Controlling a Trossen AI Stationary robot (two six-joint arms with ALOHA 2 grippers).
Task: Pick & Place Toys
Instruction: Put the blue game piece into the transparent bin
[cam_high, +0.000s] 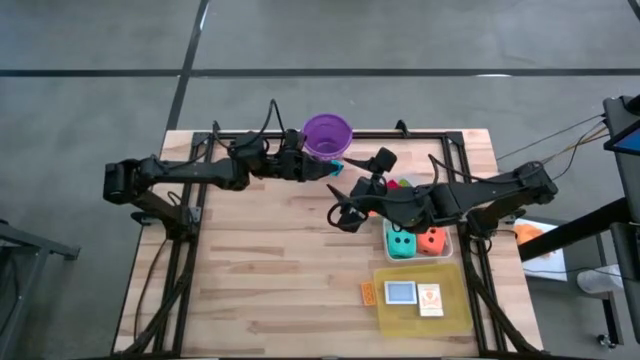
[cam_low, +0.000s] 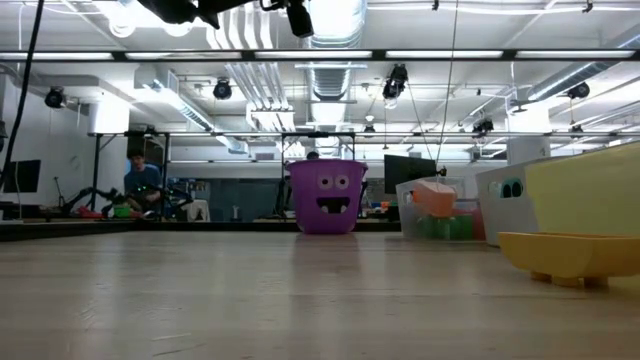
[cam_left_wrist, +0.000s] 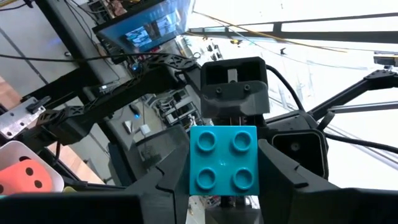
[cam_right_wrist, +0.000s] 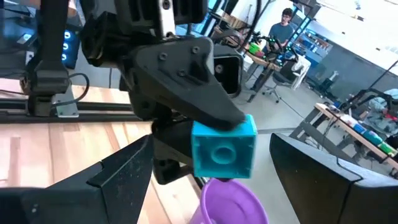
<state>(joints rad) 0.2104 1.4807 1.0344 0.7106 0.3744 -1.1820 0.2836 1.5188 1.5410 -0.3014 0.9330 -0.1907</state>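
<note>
My left gripper (cam_high: 335, 166) is shut on a teal two-by-two studded block (cam_left_wrist: 222, 160), beside the near rim of the purple bucket (cam_high: 327, 134). In the right wrist view the block (cam_right_wrist: 224, 149) hangs just above the bucket's rim (cam_right_wrist: 231, 198). My right gripper (cam_high: 342, 212) is open and empty, a little nearer on the table, its fingers (cam_right_wrist: 118, 175) pointing at the block. An orange dotted die (cam_high: 432, 240) and a teal one (cam_high: 401, 244) lie in a clear tub. Red and green pieces (cam_high: 400, 185) show behind my right arm. My left gripper pinches the teal block by two opposite side faces (cam_left_wrist: 194, 163) between its two fingers (cam_left_wrist: 166, 182). The studded top faces back toward the wrist. The fingers come about level from the table's left. The block is lifted clear, above the bucket's rim.
A clear tub (cam_high: 448, 247) stands at the right, and a yellow tray (cam_high: 452, 300) with small cards is near it at the front right. An orange card (cam_high: 368, 292) lies on the wood beside the tray. In the low view, a person (cam_low: 143, 178) sits far behind the table.
</note>
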